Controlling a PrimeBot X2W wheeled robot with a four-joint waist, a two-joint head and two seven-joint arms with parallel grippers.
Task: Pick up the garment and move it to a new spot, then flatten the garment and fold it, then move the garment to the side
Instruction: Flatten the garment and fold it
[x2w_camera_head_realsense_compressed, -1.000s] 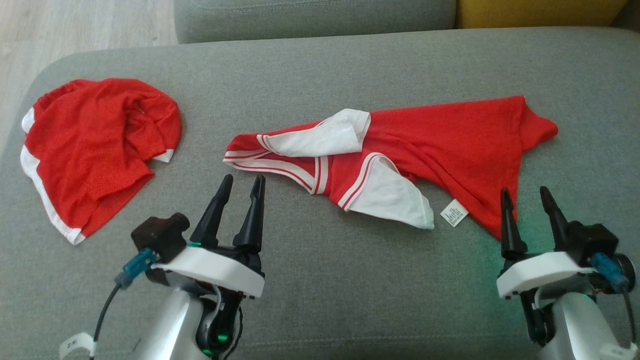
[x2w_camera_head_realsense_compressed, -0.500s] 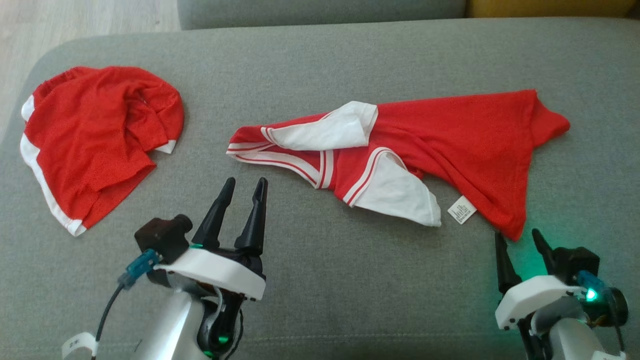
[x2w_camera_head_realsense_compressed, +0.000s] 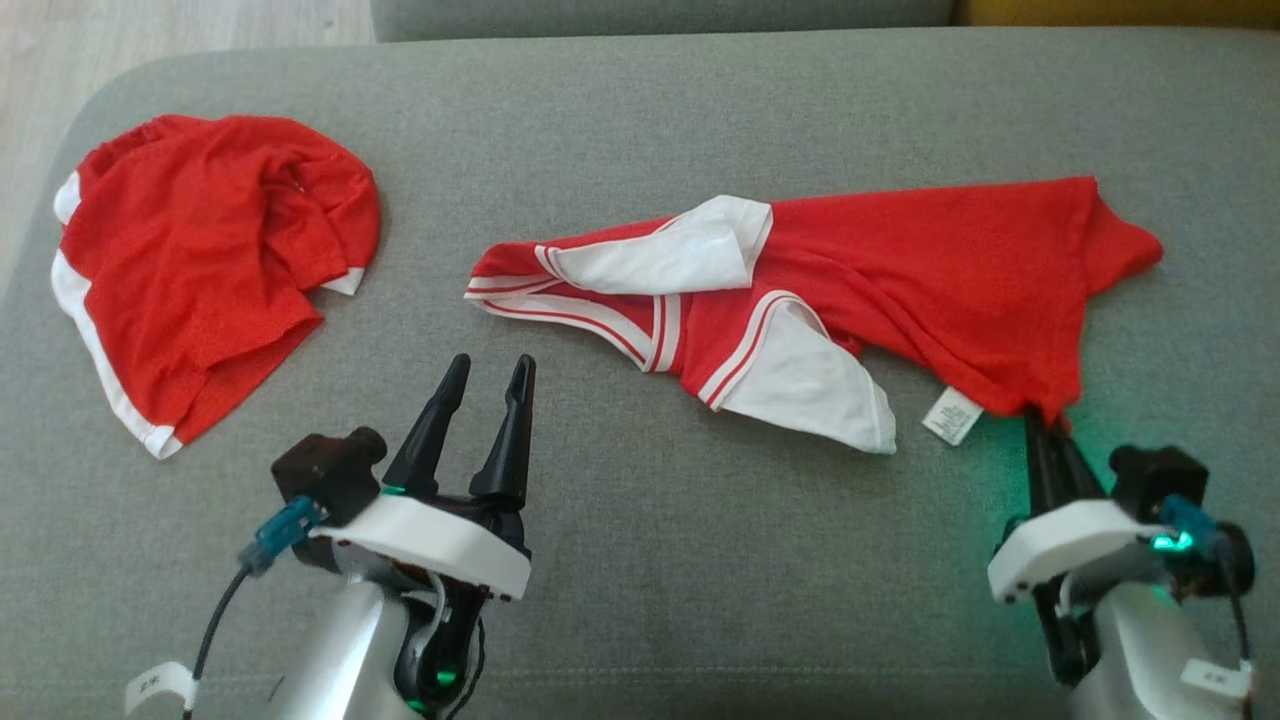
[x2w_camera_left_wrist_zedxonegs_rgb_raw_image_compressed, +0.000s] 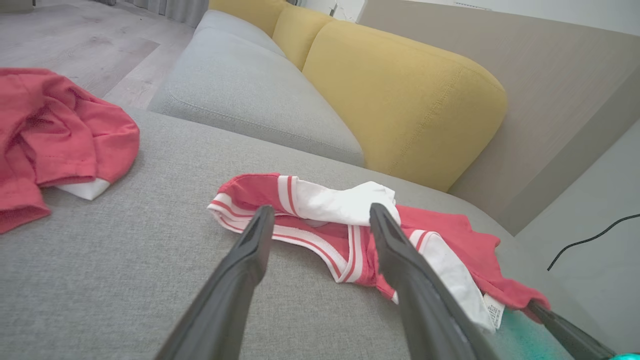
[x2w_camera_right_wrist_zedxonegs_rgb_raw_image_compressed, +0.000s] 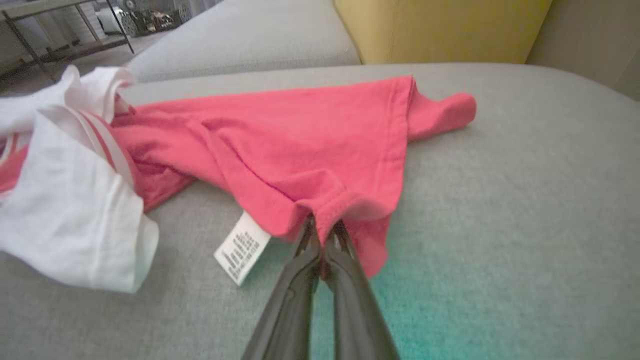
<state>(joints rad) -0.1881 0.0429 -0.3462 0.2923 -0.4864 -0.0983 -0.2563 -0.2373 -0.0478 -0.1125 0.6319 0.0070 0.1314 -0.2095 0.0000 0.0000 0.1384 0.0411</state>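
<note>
While my left claw (x2w_camera_head_realsense_compressed: 491, 366) hangs open above the grey couch seat (x2w_camera_head_realsense_compressed: 640, 600), touching nothing, my right claw (x2w_camera_head_realsense_compressed: 1047, 425) is pinched tight on the near hem corner of the red shirt (x2w_camera_head_realsense_compressed: 930, 260). In my right wrist view both dark fingers meet with a fold of red cloth squeezed between them, and the hem bunches up a little at that spot. A green glow from my wrist lies on the seat beside the grip.

The shirt lies crumpled across the middle and right of the seat, stretched sideways, its red body toward my right. It has two white sleeves with red-and-white striped trim. One sleeve (x2w_camera_head_realsense_compressed: 680, 255) is folded over the far side, and the other sleeve (x2w_camera_head_realsense_compressed: 810, 385) spreads toward me. A small white label (x2w_camera_head_realsense_compressed: 952, 416) lies on the seat just left of my right claw.

A second red garment (x2w_camera_head_realsense_compressed: 200, 270) with white edging sits heaped at the far left of the seat, well apart from the shirt. My left claw is nearer to me than either, its fingers pointing toward the shirt's striped end. Beyond the seat my left wrist view shows a yellow cushion (x2w_camera_left_wrist_zedxonegs_rgb_raw_image_compressed: 400, 90), and pale wood floor (x2w_camera_head_realsense_compressed: 150, 25) lies off to the left.
</note>
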